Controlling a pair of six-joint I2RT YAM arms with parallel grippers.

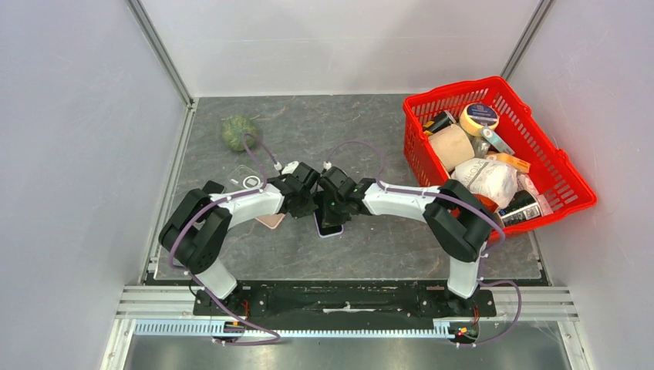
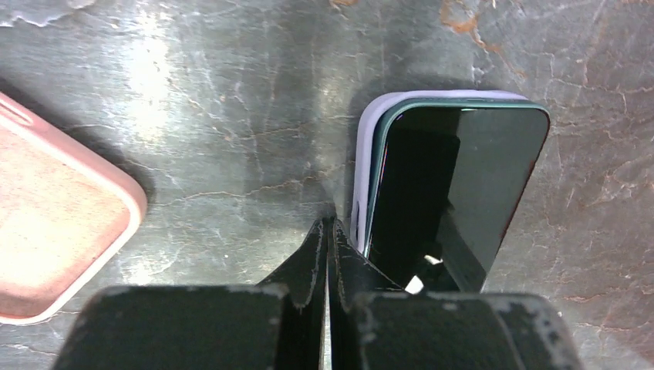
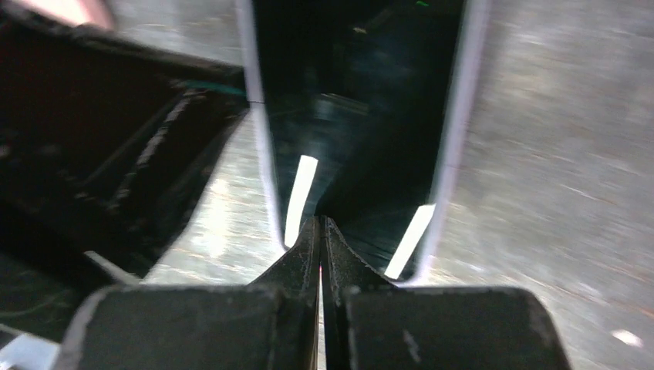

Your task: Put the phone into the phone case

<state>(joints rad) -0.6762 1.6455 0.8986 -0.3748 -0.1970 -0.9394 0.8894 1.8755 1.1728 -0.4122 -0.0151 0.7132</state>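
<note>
The phone (image 2: 455, 185) is sitting in the lilac phone case (image 2: 360, 177), one long edge apparently not yet seated, while the left gripper (image 2: 328, 231) and right gripper (image 3: 320, 231) are hovering at it, jaws pressed together.

L gripper (image 2: 328, 227) jaws: phone (image 2: 455, 185) in lilac case (image 2: 359, 169) tight on right; pink case (image 2: 54, 220) off left; bare table (image 2: 231, 116) ahead btwn them.

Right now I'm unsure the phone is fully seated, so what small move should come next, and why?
Probably shift the shut left gripper onto the phone and press down its nearest long edge: in the left wrist view the teal rim seems to stand proud of the lilac case, with the tips beside it. The shut right gripper is over the phone's end.
</note>
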